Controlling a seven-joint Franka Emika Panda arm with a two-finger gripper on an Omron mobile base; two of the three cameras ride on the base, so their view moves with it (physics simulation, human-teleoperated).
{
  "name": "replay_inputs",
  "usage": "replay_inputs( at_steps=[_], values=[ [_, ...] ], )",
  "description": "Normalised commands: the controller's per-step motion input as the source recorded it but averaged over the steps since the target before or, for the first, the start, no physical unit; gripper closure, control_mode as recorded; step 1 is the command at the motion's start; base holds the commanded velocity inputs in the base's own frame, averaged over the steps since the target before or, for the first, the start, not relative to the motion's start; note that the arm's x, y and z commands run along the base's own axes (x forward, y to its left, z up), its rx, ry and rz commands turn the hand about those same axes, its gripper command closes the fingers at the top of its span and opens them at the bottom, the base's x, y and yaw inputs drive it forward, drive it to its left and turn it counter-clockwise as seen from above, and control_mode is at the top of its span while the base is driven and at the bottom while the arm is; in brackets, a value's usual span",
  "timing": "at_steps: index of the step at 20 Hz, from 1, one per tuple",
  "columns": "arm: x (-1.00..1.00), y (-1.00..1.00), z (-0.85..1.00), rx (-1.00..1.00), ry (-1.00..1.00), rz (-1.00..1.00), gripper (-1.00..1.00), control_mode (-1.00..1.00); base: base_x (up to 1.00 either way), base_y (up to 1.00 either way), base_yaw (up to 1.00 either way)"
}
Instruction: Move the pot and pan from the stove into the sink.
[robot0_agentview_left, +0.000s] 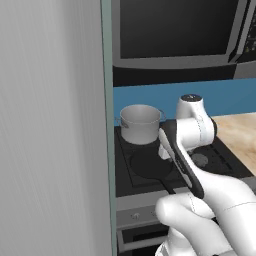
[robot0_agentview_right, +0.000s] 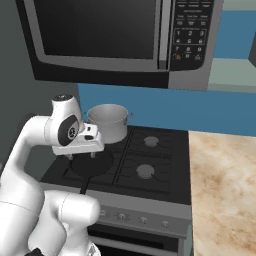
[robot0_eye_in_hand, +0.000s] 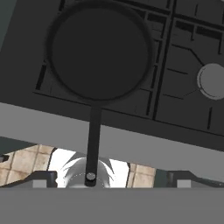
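Item: my tool (robot0_agentview_right: 93, 155), jaws spread wide, gripping nothing, hovering over the stove (robot0_agentview_right: 165, 165). Pan (robot0_eye_in_hand: 99, 52) directly beneath it on the front grate, handle (robot0_eye_in_hand: 92, 140) overhanging the stove's front. Pot (robot0_agentview_right: 107, 121) just behind, upright. Microwave (robot0_agentview_right: 120, 35) above; worktop (robot0_agentview_right: 225, 190) off to the right.

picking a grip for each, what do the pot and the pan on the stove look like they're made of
The pot looks like brushed steel or aluminium: silver-grey straight walls with a soft sheen and a paler inside. The frying pan looks like matte black coated or cast metal: flat dark surface without glare, with a thin black handle ending in a small pale rivet or hole. Both are rendered, so this is only how they look.
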Motion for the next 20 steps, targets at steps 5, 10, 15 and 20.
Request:
replay_inputs(
  at_steps=[5, 10, 15, 20],
  values=[
    [0.0, 0.08, -0.48, 0.0, 0.02, 0.04, -1.0, -1.0, 0.0, 0.0, 0.0],
    [0.0, 0.08, -0.51, 0.0, 0.01, 0.03, -1.0, -1.0, 0.0, 0.0, 0.0],
    [0.05, 0.07, -0.51, 0.0, 0.01, 0.02, -1.0, -1.0, 0.0, 0.0, 0.0],
    [0.15, 0.07, -0.49, 0.0, 0.0, 0.01, -1.0, -1.0, 0.0, 0.0, 0.0]
  ],
)
